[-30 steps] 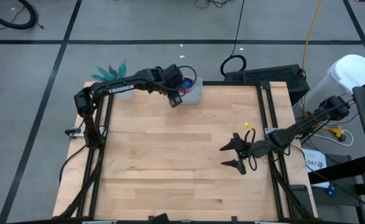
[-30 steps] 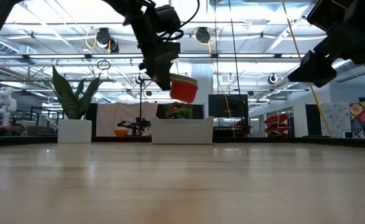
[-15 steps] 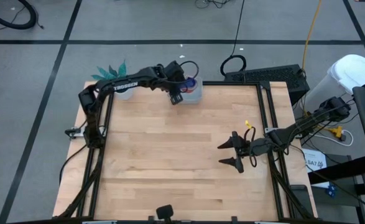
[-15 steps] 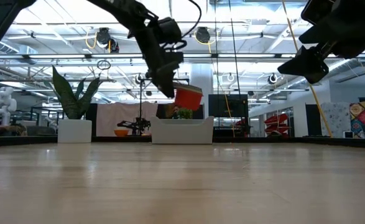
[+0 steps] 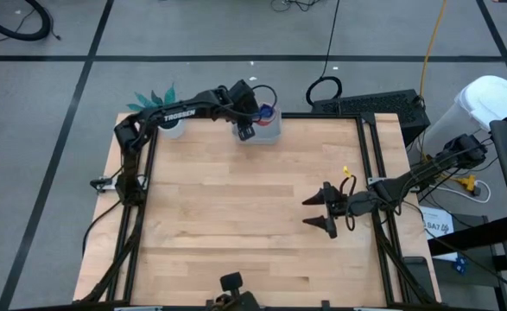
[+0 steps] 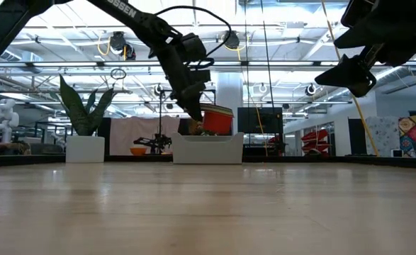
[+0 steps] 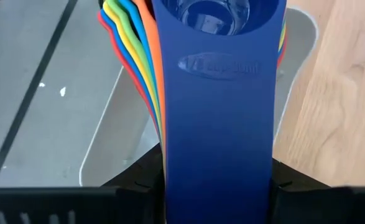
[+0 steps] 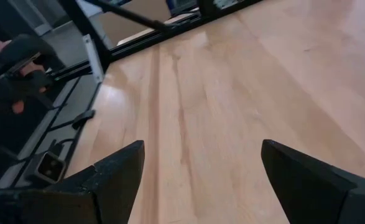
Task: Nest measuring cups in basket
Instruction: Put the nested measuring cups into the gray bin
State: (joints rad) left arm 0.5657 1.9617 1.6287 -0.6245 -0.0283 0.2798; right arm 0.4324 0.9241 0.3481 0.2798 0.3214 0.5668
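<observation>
The measuring cups [image 7: 216, 93] are nested in one stack: the dark blue one faces the left wrist camera, and red, blue, green, yellow and orange handles [image 7: 129, 46] fan out beside it. My left gripper [image 5: 246, 130] is shut on the stack over the pale grey basket [image 5: 270, 131] at the table's far edge. In the low view the red outer cup [image 6: 217, 120] hangs just above the basket [image 6: 208, 150]. My right gripper [image 5: 322, 212] is open above the table's right side and touches nothing. My left gripper pinches the stacked handles near their free end [image 7: 216, 180] between its two fingers [image 7: 138, 183], lying along them. It comes from the table's left side, slanting down toward the far edge. The stack is lifted clear, with the cup bowls [image 6: 217, 120] held out over the basket.
A white pot with a teal plant [image 5: 162, 108] stands left of the basket, at the far left corner. Bare wooden table [image 5: 236, 225] stretches between the two arms. Black frame rails [image 5: 383, 250] run along the table's sides. A dark object [image 5: 231, 283] sits at the near edge.
My left gripper has moved toward the far edge and down, staying shut on the handles. The cup stack has gone with it. It started higher up, on the near side of the basket, and now hangs low, right over the basket.
</observation>
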